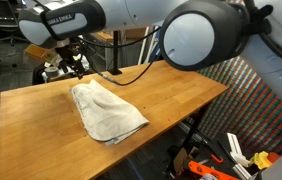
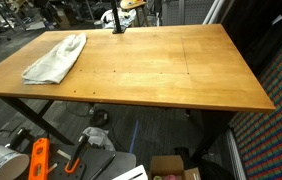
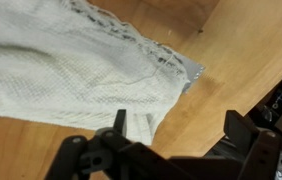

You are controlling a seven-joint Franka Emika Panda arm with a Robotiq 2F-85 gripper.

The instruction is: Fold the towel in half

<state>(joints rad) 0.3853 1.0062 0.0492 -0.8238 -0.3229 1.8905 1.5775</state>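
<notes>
The towel (image 1: pixel 106 110) lies folded over on itself on the wooden table (image 1: pixel 171 95), a pale, slightly rumpled strip towards one end of the top. In the other exterior view the towel (image 2: pixel 56 57) sits near the table's far left corner. My gripper (image 1: pixel 76 62) hovers just above the towel's far end. In the wrist view the gripper (image 3: pixel 181 128) is open, with the towel's edge and bare wood between its fingers. One fingertip (image 3: pixel 119 122) stands over the towel's (image 3: pixel 71 70) edge, the other over the table. Nothing is held.
The table edge (image 2: pixel 131 100) runs close beside the towel. Office clutter and chairs stand beyond the far edge (image 1: pixel 21 40). By the table lie orange tools (image 2: pixel 36 160) and a cardboard box (image 2: pixel 171 168). A checkered panel stands beside the table.
</notes>
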